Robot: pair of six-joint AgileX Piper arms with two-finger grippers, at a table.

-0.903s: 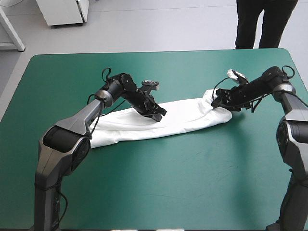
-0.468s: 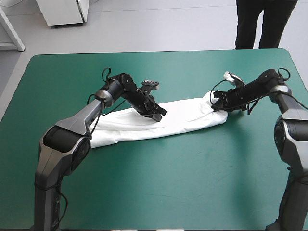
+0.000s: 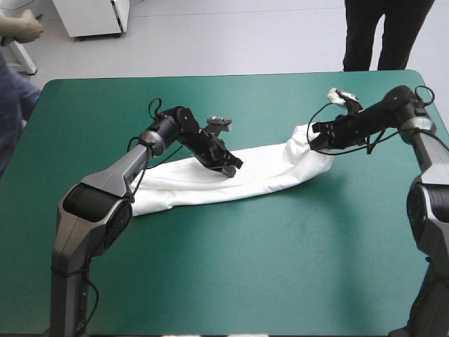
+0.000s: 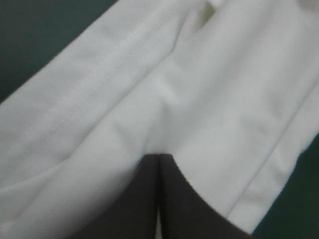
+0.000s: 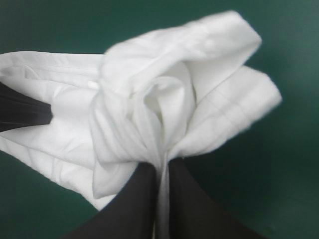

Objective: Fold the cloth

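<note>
The white T-shirt (image 3: 259, 168) lies as a long folded band across the middle of the teal-green table (image 3: 280, 274). My left gripper (image 3: 228, 163) rests low on the band's middle, shut on the T-shirt. In the left wrist view its fingers (image 4: 158, 158) meet in a pointed arch on white cloth (image 4: 224, 74). My right gripper (image 3: 313, 137) is shut on the band's right end and holds it a little above the table. In the right wrist view a strip of cloth runs between its fingers (image 5: 162, 167), and a bunched fold (image 5: 164, 79) hangs ahead of them.
A person's sleeve (image 3: 10, 105) shows just off the table's far left corner. Bare teal-green cover stretches from the band to the near edge. The left gripper's black finger (image 5: 20, 112) shows beyond the cloth in the right wrist view.
My right gripper has lifted the shirt's right end and carried it slightly toward the far edge. The left gripper has stayed put. A person's sleeve has come in at the far left.
</note>
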